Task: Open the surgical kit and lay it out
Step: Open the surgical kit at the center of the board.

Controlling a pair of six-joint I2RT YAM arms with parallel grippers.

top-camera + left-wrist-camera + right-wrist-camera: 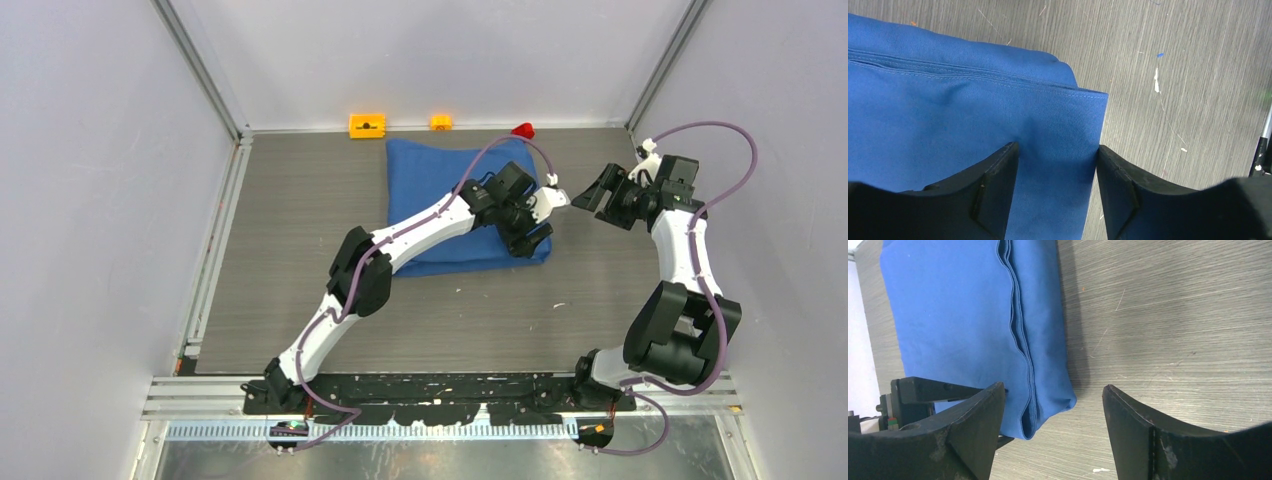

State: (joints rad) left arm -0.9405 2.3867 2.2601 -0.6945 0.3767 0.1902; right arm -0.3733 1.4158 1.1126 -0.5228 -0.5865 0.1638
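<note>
The surgical kit is a folded blue cloth wrap (440, 175) lying flat at the back middle of the table; whatever it holds is hidden. My left gripper (532, 238) is down on its near right corner. In the left wrist view the gripper (1056, 147) has its jaws apart astride the hemmed right edge of the wrap (948, 115), one fingertip (998, 180) on the cloth, the other at the edge. My right gripper (585, 195) hovers just right of the wrap. It (1053, 386) is open, with bare table between its fingers and the wrap's corner (1048, 405) ahead.
Two orange blocks (367, 125) (441, 122) and a small red block (522, 130) sit along the back wall. Grey walls close in the table on the left, back and right. The table (300, 290) is grey wood grain.
</note>
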